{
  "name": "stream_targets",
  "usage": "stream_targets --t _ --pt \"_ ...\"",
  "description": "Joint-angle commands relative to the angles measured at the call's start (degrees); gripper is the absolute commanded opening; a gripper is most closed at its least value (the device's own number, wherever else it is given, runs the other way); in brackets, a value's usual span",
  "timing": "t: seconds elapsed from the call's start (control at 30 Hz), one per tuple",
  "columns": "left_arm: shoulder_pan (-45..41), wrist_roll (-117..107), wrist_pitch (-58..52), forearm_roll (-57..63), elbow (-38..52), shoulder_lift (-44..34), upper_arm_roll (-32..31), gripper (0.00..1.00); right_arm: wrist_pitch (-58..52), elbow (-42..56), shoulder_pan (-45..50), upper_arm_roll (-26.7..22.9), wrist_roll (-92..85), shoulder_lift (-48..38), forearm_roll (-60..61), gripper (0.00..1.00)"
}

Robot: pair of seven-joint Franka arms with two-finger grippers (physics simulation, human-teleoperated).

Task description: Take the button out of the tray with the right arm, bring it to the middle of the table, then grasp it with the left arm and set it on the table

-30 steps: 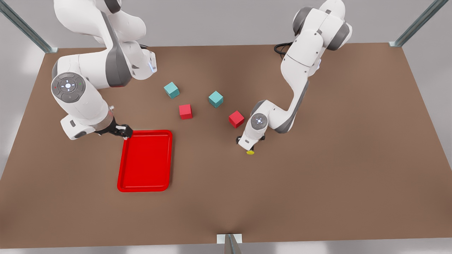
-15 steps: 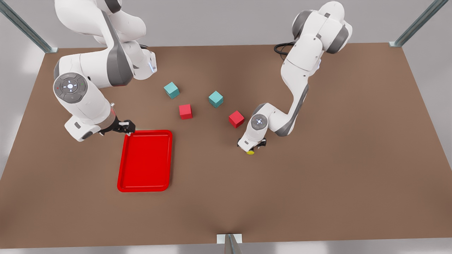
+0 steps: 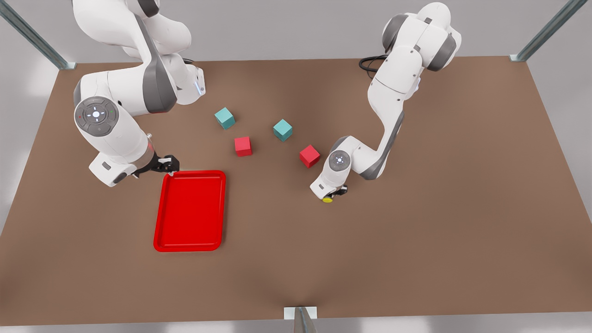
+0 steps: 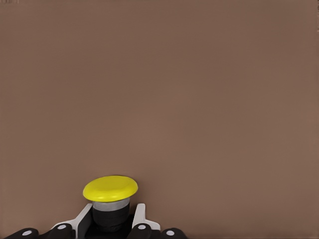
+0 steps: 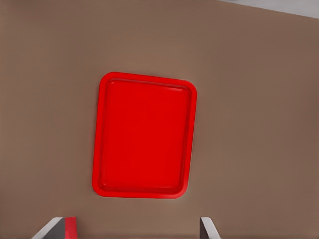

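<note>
Left wrist view shows fingers (image 4: 82, 221) clamping button (image 4: 110, 188).

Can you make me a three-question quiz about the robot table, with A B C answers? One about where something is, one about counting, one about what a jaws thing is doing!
1. Where is the button?
A. In the tray
B. At the left gripper, toward the front view's right
C. On a teal cube

2. How many small cubes are on the table?
A. Two
B. Six
C. Four

3. What is in the tray?
A. Nothing
B. The button
C. A red cube

Answers: 1 B, the left wrist view shows its base between the jaws. 2 C, two teal, two red. 3 A, its red floor is bare; the right gripper waits open beside its far corner.
</note>
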Motion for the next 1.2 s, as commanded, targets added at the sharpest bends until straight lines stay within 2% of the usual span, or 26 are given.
stream_targets --t 0.0,0.23,0.27,0.3,0.4,0.47,0.57,0.63,0.7,0.83,0.93,1.17 --pt "-0.01 5.10 -0.07 -0.16 0.02 -0.05 0.00 0.45 -0.14 0.06 0.06 -0.03 -3.04 -0.05 -0.18 1.00" --pt "-0.01 4.93 -9.91 -0.33 3.45 -0.05 0.08 0.45 -0.23 0.06 0.32 0.15 -3.13 0.21 -0.01 1.00" --pt "-0.01 4.66 -14.64 -0.33 5.37 -0.14 0.61 0.45 -0.23 0.06 0.32 0.15 -3.13 0.21 -0.01 1.00" --pt "-0.10 3.09 -25.73 -0.33 10.30 -0.14 1.14 0.45 -0.23 0.06 0.32 0.15 -3.13 0.21 -0.01 1.00" --pt "-0.10 -19.67 -30.04 -0.16 14.35 -0.14 1.23 0.45 -0.23 -0.03 0.33 0.15 -3.04 0.39 -0.01 1.00" --pt "-0.09 -38.03 -32.15 5.28 16.28 -0.14 1.23 0.45 -0.32 -0.03 0.32 0.15 -3.13 0.39 -0.01 1.00" --pt "-0.01 -80.82 -38.91 20.65 19.89 0.03 1.23 0.45 -0.32 0.15 -0.03 0.15 -3.13 0.39 -0.01 1.00" --pt "-0.01 -97.11 -47.27 29.72 20.24 0.03 1.23 0.45 -0.32 0.15 0.15 0.15 -3.13 0.39 -0.01 1.00" --pt "2.19 -112.22 -48.85 36.13 20.15 1.44 1.32 0.45 -0.32 0.15 0.15 0.15 -3.13 0.39 -0.01 1.00" --pt "4.65 -125.41 -56.67 46.25 20.15 6.45 1.32 0.45 -0.23 0.15 0.06 0.15 -3.31 0.39 -0.01 1.00" --pt "6.06 -136.22 -57.82 51.78 19.27 8.47 1.32 0.46 -0.23 0.06 0.32 0.15 -3.22 0.57 -0.01 1.00" --pt "4.83 -141.24 -66.87 64.79 16.20 15.94 1.23 0.46 -0.23 0.06 0.24 0.15 -3.31 0.57 0.08 1.00"
